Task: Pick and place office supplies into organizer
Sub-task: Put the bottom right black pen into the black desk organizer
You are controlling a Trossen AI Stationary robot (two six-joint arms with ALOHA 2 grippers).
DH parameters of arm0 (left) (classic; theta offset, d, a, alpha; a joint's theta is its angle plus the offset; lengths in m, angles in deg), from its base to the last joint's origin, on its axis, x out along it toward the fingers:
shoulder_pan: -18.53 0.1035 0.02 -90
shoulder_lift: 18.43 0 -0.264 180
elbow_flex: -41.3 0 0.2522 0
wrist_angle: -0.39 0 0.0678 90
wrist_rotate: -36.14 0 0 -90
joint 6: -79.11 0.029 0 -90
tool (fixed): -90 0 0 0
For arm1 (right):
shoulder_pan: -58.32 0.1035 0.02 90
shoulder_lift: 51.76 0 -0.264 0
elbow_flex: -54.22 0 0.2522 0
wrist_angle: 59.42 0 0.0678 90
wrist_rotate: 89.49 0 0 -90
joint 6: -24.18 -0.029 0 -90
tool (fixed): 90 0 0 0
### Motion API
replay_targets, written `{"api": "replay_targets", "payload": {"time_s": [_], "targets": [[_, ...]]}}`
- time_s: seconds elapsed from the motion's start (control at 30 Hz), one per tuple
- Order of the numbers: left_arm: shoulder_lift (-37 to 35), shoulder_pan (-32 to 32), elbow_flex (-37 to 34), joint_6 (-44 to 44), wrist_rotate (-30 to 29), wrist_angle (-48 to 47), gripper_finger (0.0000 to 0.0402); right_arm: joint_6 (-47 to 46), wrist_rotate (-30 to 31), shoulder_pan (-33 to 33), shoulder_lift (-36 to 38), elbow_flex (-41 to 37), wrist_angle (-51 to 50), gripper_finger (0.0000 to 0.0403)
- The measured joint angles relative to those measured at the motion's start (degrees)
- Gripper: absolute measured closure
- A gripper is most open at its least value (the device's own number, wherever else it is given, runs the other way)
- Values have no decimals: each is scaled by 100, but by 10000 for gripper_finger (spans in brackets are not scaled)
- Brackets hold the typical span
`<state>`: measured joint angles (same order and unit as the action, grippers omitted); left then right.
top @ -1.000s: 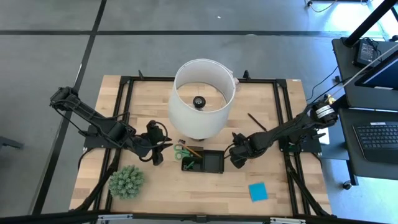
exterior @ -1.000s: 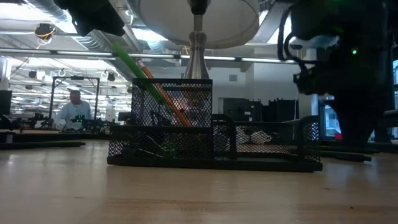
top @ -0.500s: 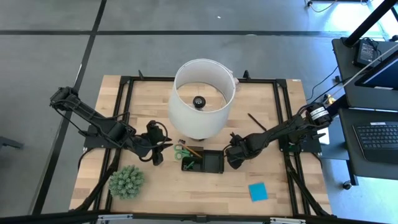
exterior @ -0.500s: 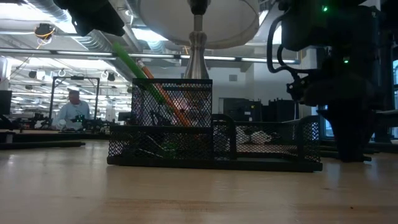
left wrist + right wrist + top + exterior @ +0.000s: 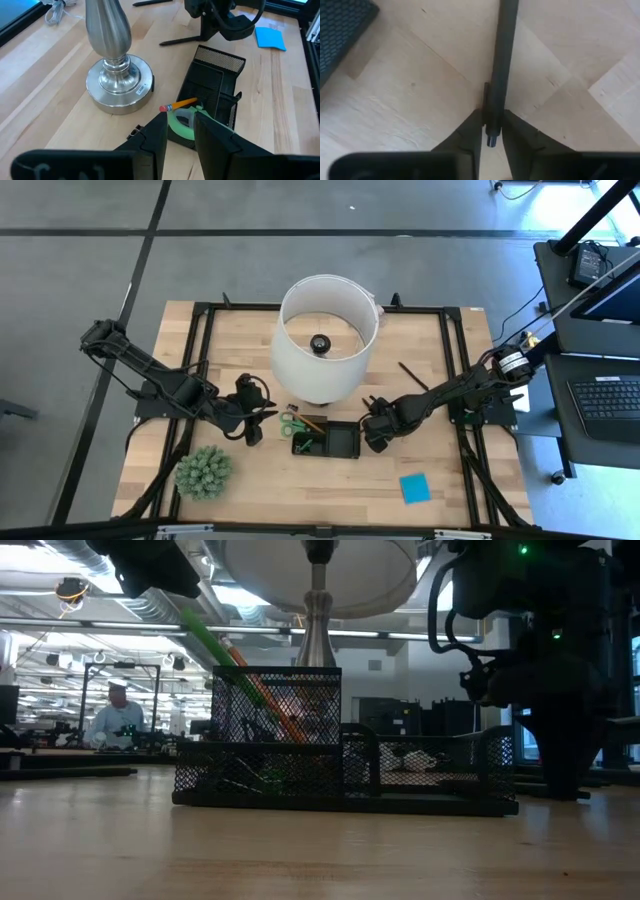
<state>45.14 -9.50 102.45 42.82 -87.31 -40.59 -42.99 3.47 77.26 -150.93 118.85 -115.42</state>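
High view: the lampshade (image 5: 322, 335) is crowding the organizer (image 5: 327, 441) on the table (image 5: 250, 480).
Right wrist view: the right gripper (image 5: 491, 131) is clamping a dark pen (image 5: 501, 65) beside it. Left wrist view: the left gripper (image 5: 179, 131), empty and part-open, is facing the green-handled scissors (image 5: 181, 121).

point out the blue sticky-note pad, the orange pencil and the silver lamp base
blue square sticky-note pad (image 5: 415, 488), high view, middle of its top sheet
orange pencil (image 5: 181, 104), left wrist view, middle of its shaft
round silver metal lamp base (image 5: 119, 86), left wrist view, upper face of the foot
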Motion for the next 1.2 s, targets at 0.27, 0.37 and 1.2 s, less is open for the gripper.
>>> {"api": "replay_targets", "payload": {"time_s": [0.27, 0.37, 1.2], "targets": [[0, 0, 0, 0, 0, 0, 313, 141, -3, 9, -6, 45, -69, 348], [0, 0, 0, 0, 0, 0, 313, 281, -12, 9, -51, 226, -265, 348], [0, 0, 0, -68, 2, 50, 313, 1681, -7, 576, -57, 3620, -3453, 363]]}}
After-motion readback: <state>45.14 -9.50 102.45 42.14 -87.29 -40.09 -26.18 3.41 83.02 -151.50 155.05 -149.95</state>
